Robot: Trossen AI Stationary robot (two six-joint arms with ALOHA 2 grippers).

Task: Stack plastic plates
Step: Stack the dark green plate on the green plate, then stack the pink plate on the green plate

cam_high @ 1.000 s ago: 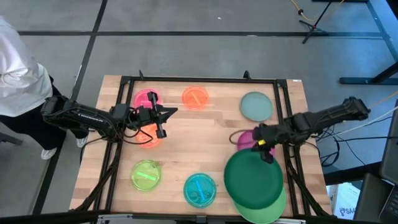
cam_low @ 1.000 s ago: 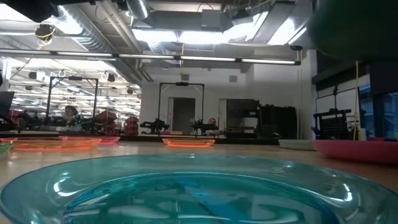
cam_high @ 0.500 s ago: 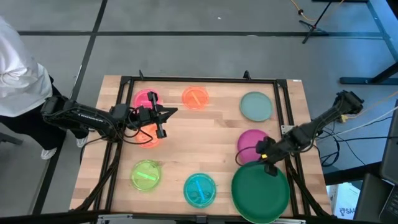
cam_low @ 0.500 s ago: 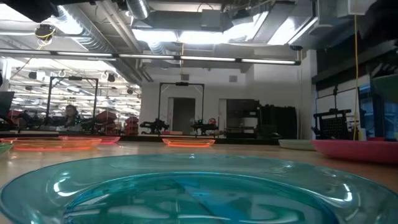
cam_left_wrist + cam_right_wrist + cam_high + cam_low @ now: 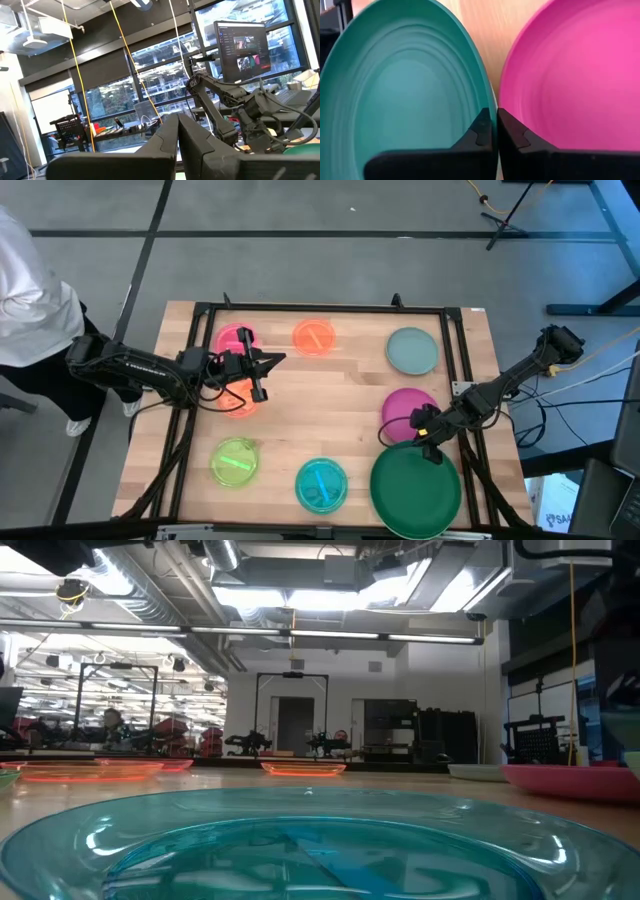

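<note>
Pictured at the table's near right corner: dark green plate (image 5: pixel 415 488), its rim pinched between the right gripper's (image 5: pixel 430 442) closed fingers, magenta plate (image 5: pixel 409 411) just beyond. Cyan (image 5: pixel 321 483) and yellow-green (image 5: pixel 235 461) plates along the near edge. Farther left, left gripper (image 5: pixel 261 375) hovering shut over an orange plate (image 5: pixel 238 402).

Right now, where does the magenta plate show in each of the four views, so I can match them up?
High view: magenta plate at right centre, beside the right gripper.
Low view: its rim at the right edge.
Left wrist view: not identifiable.
Right wrist view: fills the right half.
Shared landmark: the dark green plate next to it, also in the right wrist view.
</note>
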